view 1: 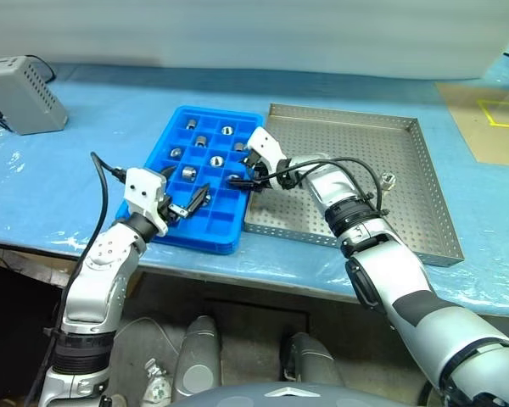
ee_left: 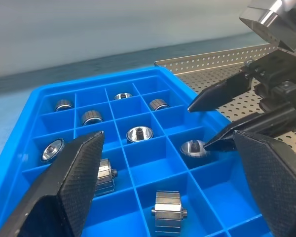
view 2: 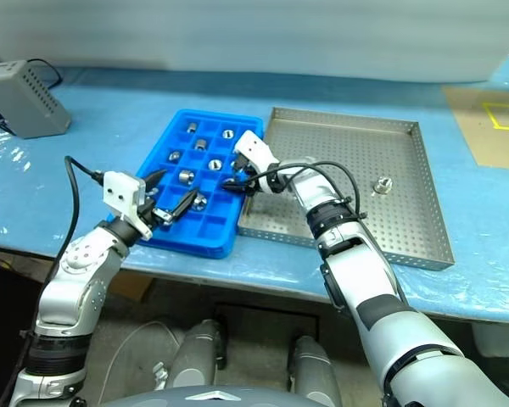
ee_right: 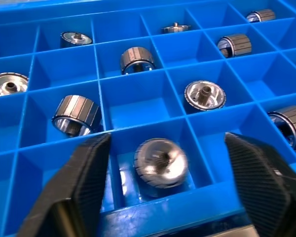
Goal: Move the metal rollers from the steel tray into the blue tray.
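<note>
A metal roller (ee_right: 161, 167) lies in a blue tray (view 1: 225, 235) compartment between the right gripper's (view 1: 242, 170) wide-spread fingers; the arm angles down. The left gripper (view 1: 189, 202) hovers wide open.

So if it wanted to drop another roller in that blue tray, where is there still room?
The blue tray's near rows, under the left gripper, hold mostly bare cells. Its far rows are crowded with metal rollers. The steel tray is almost bare.
</note>
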Controlling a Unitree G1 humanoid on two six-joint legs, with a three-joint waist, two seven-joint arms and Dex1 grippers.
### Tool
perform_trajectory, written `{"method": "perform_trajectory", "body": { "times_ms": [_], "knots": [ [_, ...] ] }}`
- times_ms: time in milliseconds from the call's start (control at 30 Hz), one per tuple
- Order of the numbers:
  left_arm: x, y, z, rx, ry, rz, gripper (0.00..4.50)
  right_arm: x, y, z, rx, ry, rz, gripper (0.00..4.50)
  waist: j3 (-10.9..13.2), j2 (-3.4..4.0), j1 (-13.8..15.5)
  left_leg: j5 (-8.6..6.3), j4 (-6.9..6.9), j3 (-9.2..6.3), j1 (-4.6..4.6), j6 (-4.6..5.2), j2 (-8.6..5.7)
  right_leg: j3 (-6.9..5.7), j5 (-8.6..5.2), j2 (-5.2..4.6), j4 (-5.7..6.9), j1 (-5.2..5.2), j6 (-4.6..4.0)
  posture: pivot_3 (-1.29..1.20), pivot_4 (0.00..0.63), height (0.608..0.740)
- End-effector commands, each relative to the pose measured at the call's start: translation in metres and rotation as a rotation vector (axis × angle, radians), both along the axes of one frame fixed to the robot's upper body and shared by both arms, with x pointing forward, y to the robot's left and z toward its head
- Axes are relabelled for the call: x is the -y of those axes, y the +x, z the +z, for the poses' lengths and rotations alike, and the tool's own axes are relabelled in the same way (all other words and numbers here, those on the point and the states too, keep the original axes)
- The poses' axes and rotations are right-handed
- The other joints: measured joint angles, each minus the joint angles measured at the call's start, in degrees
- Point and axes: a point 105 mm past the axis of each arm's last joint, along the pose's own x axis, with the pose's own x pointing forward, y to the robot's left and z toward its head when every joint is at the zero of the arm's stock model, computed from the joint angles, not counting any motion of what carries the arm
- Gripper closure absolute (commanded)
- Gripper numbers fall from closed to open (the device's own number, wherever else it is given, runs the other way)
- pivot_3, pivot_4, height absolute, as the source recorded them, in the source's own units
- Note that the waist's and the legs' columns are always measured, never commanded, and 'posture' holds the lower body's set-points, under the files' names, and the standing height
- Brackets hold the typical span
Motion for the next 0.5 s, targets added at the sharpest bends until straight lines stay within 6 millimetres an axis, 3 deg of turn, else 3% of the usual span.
{"method": "perform_trajectory", "body": {
  "times_ms": [33, 233, 500],
  "knots": [
    [0.017, 0.004, 0.012, 0.052, -0.021, -0.073, 0.06, 0.016, 0.015, 0.033, 0.084, 0.133, -0.112, 0.23, 0.0, 0.00, 0.2, 0.00, 0.00, 0.01, -0.01, 0.00, -0.01, 0.00, 0.00, -0.02, 0.01, 0.00, 0.00, 0.12, 0.150, 0.740],
    [0.043, 0.019, 0.016, 0.057, -0.025, -0.197, 0.06, 0.079, 0.029, 0.041, 0.113, 0.228, -0.365, 0.23, 0.0, -0.01, -0.3, 0.03, 0.30, 0.09, -0.15, 0.01, -0.02, -0.01, 0.02, -0.02, 0.06, 0.00, 0.02, -0.03, 0.150, 0.740],
    [0.078, 0.034, 0.020, 0.065, -0.036, -0.355, 0.06, 0.170, 0.020, 0.028, 0.149, 0.191, -0.716, 0.23, 0.0, -0.01, -4.1, 0.01, 0.81, 0.10, -0.33, 0.04, -0.09, 0.03, 0.13, 0.08, 0.13, 0.00, 0.20, -0.20, 0.150, 0.740]
  ]
}}
